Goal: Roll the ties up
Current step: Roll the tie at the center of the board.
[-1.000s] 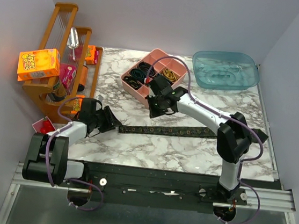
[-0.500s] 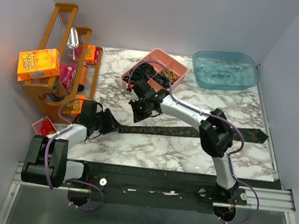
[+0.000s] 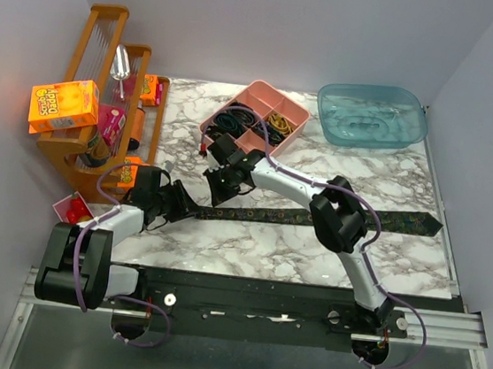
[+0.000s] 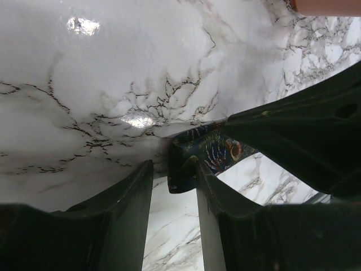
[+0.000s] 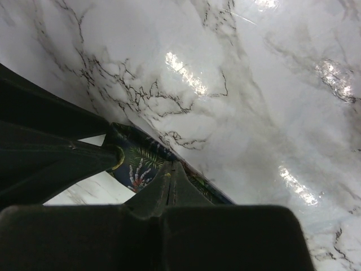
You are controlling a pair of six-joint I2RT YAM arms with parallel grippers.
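Left gripper (image 4: 172,172) slightly parted astride the tie (image 4: 214,149) end; right gripper (image 5: 170,166) pressed together, touching it

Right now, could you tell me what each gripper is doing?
Left gripper: open, around the end of the tie.
Right gripper: shut, tips at the tie.

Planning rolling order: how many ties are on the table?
1. The tie lies across the table, narrow end by the left gripper, wide end near the right edge. Others may be hidden.
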